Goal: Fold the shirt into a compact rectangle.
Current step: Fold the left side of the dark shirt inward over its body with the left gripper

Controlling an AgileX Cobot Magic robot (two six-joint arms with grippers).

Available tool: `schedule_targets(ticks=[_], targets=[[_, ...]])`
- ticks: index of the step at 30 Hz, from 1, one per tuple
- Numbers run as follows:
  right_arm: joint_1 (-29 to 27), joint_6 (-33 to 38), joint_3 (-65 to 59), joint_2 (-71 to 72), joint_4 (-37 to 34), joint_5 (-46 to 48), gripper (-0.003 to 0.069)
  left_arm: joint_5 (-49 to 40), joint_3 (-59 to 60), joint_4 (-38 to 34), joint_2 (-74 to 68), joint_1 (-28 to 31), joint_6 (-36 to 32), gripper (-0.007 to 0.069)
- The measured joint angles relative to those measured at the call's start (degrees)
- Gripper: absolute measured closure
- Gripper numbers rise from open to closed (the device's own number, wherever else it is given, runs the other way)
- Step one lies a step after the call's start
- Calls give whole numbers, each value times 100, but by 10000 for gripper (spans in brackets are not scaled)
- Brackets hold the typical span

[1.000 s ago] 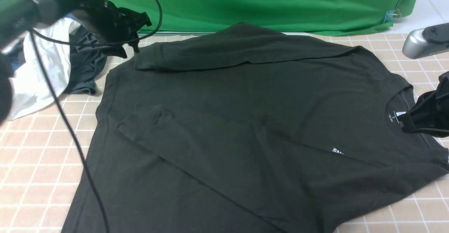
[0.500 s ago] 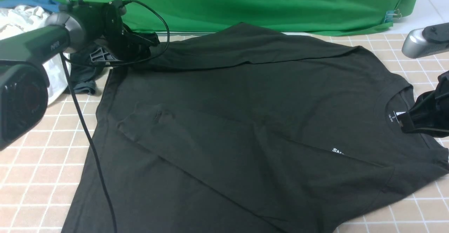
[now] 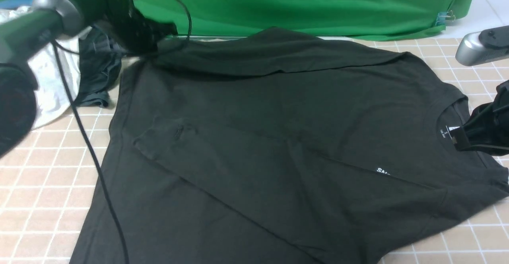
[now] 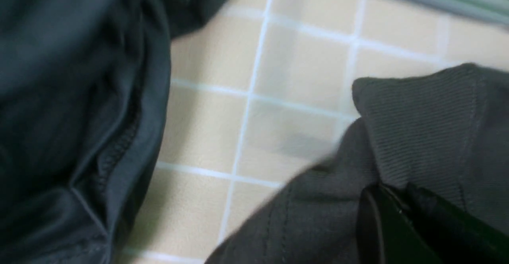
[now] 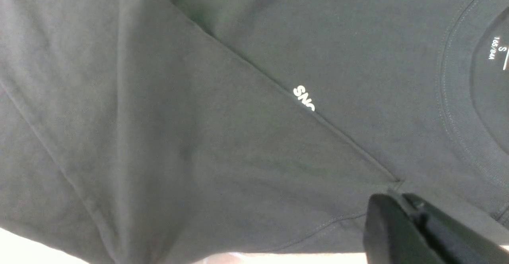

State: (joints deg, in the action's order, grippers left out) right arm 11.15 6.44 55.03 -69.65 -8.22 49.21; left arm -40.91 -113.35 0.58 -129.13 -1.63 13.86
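The black shirt (image 3: 278, 136) lies spread on the tiled table, both sleeves folded across its body, with the neck label (image 3: 447, 131) at the right. My left gripper (image 3: 161, 31) is at the far left corner, shut on the ribbed cuff (image 4: 429, 129) of the far sleeve; the wrist view shows its tips (image 4: 391, 192) pinching that fabric. My right gripper (image 3: 456, 140) rests by the collar, shut above the shirt. Part of the white print (image 5: 304, 97) shows beside the near sleeve's edge.
A dark grey garment (image 3: 97, 69) and a white garment (image 3: 47, 85) lie heaped at the back left, close to my left gripper. A green cloth (image 3: 298, 5) hangs along the back. A black cable (image 3: 91, 156) trails over the shirt's left edge. Bare tiles (image 3: 39, 184) show left.
My left gripper came down open onto the far sleeve's cuff and has shut on it; the cuff is now slightly raised. The right gripper has not moved.
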Motion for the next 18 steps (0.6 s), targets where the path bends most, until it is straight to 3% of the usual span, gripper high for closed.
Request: schedule_targets(ticks=[12,18], targets=[[0,0,0,0,-33,11,614,-645,-60,-58,690,-5,-195,594],[0,0,0,0,-50,11,603,-1931,-60,-279,778,-5,-233,594]])
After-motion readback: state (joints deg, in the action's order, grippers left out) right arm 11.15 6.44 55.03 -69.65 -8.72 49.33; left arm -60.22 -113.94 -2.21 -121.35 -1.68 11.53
